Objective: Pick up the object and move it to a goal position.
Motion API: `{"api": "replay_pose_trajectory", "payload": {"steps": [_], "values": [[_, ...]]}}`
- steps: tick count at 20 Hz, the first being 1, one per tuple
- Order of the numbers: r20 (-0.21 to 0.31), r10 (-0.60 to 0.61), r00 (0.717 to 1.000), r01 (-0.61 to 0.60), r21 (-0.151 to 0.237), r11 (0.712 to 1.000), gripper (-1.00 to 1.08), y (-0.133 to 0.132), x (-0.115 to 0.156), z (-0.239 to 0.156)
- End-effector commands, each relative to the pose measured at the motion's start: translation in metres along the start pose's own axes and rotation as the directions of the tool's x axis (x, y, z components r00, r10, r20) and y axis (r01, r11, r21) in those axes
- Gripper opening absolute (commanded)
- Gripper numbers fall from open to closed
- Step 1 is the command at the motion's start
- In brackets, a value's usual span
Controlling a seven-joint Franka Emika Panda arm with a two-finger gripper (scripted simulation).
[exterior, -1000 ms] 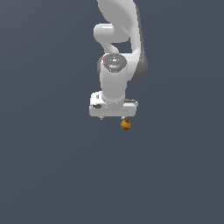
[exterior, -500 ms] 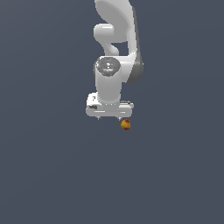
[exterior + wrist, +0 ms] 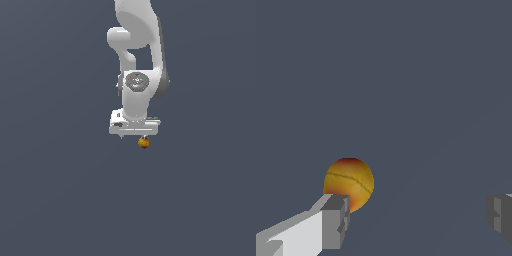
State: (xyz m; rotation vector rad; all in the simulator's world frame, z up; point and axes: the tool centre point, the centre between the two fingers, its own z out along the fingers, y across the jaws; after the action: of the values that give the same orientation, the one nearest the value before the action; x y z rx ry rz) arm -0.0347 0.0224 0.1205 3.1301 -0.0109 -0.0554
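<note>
No readable writing. Gripper [image 3: 415, 220] spread wide — ball [image 3: 349, 183] sits by one finger [image 3: 331, 222], possibly touching, not pinched.

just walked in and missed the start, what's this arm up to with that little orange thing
A white Panda arm is reaching down toward a tiny yellow-orange ball on a plain grey surface, meaning to pick it up. In the wrist view the gripper is open, its two fingers spread wide. The ball sits close beside one finger rather than centred between them, and nothing is clamped on it yet, so the grasp has not happened.
</note>
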Motion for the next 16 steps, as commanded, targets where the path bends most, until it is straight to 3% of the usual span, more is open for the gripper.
{"api": "replay_pose_trajectory", "payload": {"steps": [1, 8, 16], "values": [[-0.01, -0.01, 1.0, 0.01, 0.002, 1.0, 1.0, -0.014, -0.006, 0.011], [-0.03, -0.029, 0.999, 0.029, 0.008, 1.0, 1.0, -0.041, -0.02, 0.032], [-0.034, -0.034, 0.999, 0.034, 0.01, 0.999, 1.0, -0.047, -0.024, 0.037]]}}
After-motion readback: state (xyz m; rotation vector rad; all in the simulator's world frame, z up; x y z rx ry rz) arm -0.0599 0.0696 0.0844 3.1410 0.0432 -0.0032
